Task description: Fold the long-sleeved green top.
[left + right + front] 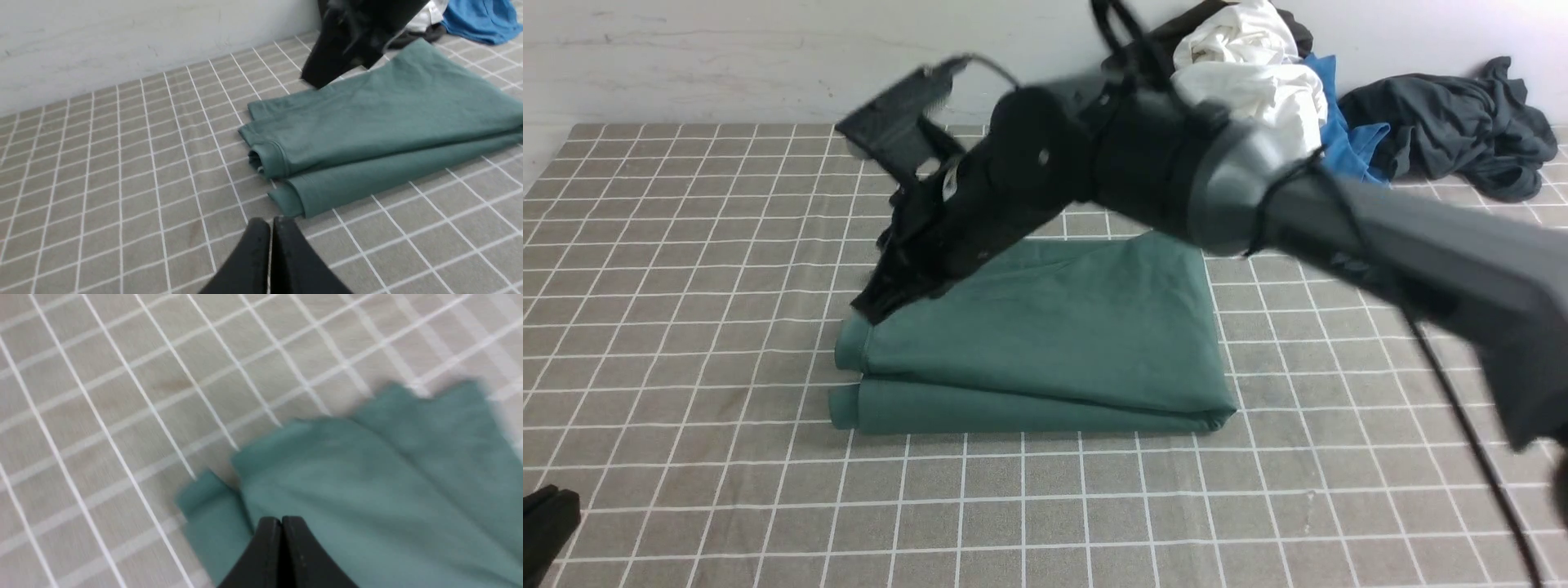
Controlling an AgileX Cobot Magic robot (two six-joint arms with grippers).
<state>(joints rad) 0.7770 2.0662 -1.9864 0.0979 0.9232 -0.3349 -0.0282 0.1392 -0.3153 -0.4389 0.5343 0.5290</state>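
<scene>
A pale, faintly marked wall (pixel 727 61) rises behind a table (pixel 686 286) covered in grey-brown material with a white grid. At the near left corner of the front view, only a dark tip of the left gripper (pixel 267 228) shows; its fingers are closed together, with nothing between them, well apart from the cloth.

Further right, near the middle of the table, lies the green top (pixel 1045 335), folded into a compact, roughly four-sided bundle. Its left side ends in two rounded folds, one nearer the robot than the other, and a long layer runs along the near edge beneath the upper one. The right gripper (pixel 870 306) hangs over the bundle's left part, its fingers pressed shut and empty; its arm (pixel 1380 237) reaches in from the right and hides part of the far side.

Behind that arm, toward the wall, sit a crumpled white cloth (pixel 1250 90) with black fabric (pixel 1294 33) beside it, then a blue cloth (pixel 1347 139), and rightmost a rumpled dark grey garment (pixel 1454 122).
</scene>
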